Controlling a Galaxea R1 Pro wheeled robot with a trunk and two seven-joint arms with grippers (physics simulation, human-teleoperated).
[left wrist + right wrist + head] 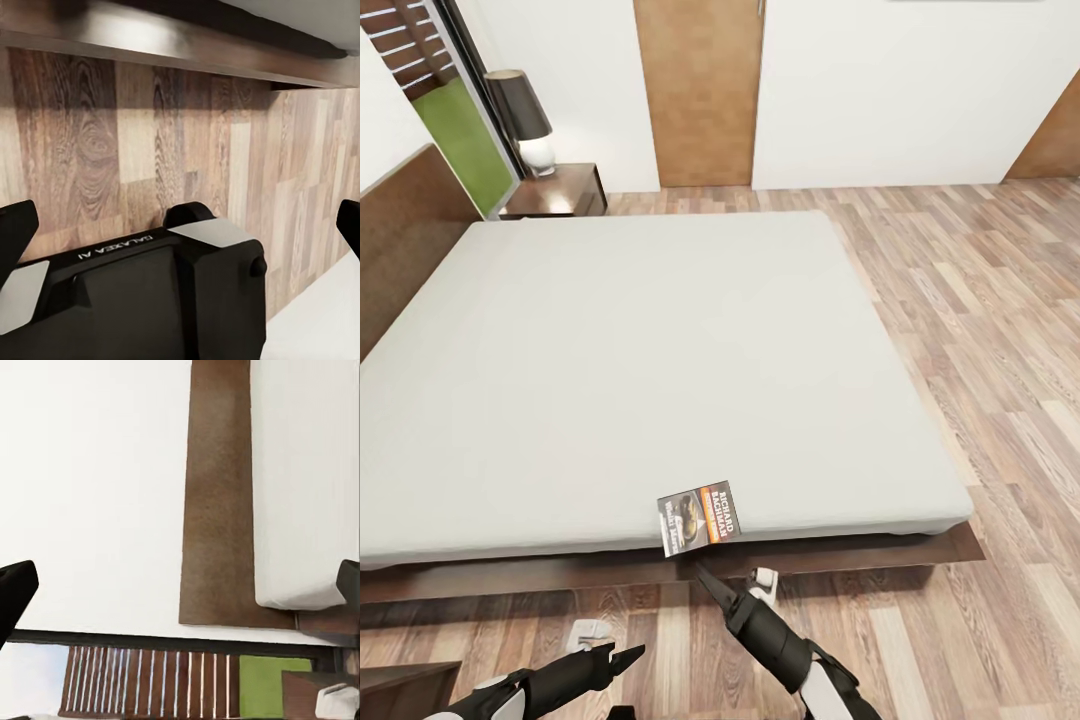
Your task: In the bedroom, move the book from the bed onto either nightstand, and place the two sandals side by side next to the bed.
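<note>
Head view: the book (700, 517) is seen at the bed's (660, 360) near edge, just beyond the right gripper (712, 583), apart from it. Both grippers' jaws are spread; the left gripper (622, 657) is held lower, over the floor (980, 300).

Head high over bed (660, 350); wrists low, apparently bedside.

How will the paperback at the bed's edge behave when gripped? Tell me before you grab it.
The book looks thin, so it is probably light and may flex if pinched by one corner. It lies flat at the mattress edge, one corner past it, so a push could slide it off onto the floor. It should not roll. The right gripper points at it from just below.
</note>
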